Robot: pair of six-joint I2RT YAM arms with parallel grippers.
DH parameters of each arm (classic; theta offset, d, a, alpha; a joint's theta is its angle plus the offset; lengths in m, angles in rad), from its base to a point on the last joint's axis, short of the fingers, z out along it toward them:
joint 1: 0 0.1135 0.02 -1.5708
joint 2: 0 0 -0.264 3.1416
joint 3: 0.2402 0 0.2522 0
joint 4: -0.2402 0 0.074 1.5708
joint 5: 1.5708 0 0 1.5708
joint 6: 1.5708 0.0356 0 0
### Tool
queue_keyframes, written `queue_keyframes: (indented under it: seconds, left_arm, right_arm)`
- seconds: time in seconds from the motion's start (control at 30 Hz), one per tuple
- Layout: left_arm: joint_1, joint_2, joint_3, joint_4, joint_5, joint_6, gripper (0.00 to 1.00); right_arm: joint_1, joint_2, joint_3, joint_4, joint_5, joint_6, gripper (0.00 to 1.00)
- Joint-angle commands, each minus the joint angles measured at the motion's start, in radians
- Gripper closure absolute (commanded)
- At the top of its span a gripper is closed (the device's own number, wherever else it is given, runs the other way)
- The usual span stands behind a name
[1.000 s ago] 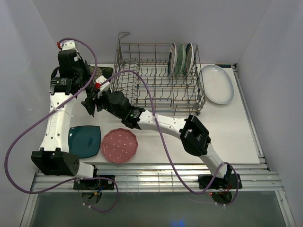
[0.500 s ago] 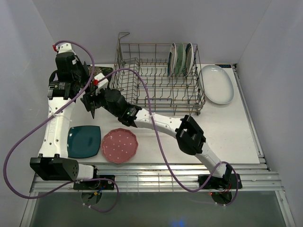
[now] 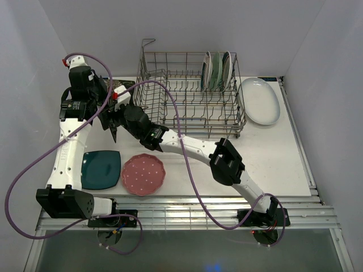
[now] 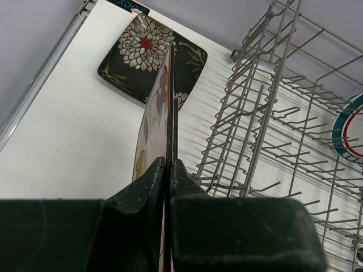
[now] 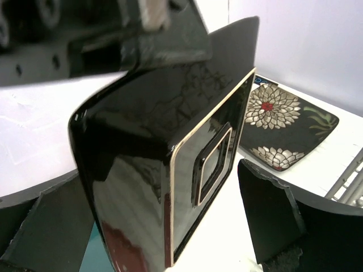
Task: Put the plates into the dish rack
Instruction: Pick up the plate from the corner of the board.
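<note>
Square floral plate (image 4: pixel 154 122) clenched edge-on in left end effector (image 4: pixel 168 167); right end effector (image 5: pixel 161 224) released, straddling it.

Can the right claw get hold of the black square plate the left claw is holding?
Probably yes: the right claw is open with the black square plate between its fingers, and nothing blocks it. The left claw pinches its edge.
</note>
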Motion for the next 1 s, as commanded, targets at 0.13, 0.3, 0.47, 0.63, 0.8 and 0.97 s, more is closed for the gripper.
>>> queue_keyframes:
  seconds: [0.13, 0.3, 0.47, 0.63, 0.8, 0.97]
  left_arm:
    - [0.004, -0.105, 0.011, 0.179, -0.024, -0.050, 1.00]
    - [0.004, -0.130, -0.024, 0.215, -0.032, -0.066, 1.00]
    - [0.004, -0.133, -0.021, 0.229, -0.062, -0.069, 1.00]
    - [0.004, -0.127, -0.015, 0.257, -0.075, -0.070, 1.00]
    - [0.002, -0.137, -0.038, 0.284, -0.087, -0.083, 1.00]
    - [0.002, -0.173, -0.090, 0.320, -0.092, -0.086, 1.00]
  right_arm:
    - [0.004, 0.047, 0.085, 0.009, 0.061, 0.006, 0.09]
    - [0.007, 0.047, 0.067, 0.021, 0.077, 0.003, 0.13]
    - [0.015, 0.053, 0.054, 0.034, 0.078, 0.009, 0.23]
    - [0.023, 0.069, 0.083, 0.009, 0.092, 0.002, 0.35]
    - [0.024, 0.086, 0.111, -0.001, 0.104, -0.004, 0.42]
    - [0.024, 0.063, 0.065, 0.029, 0.119, -0.001, 0.55]
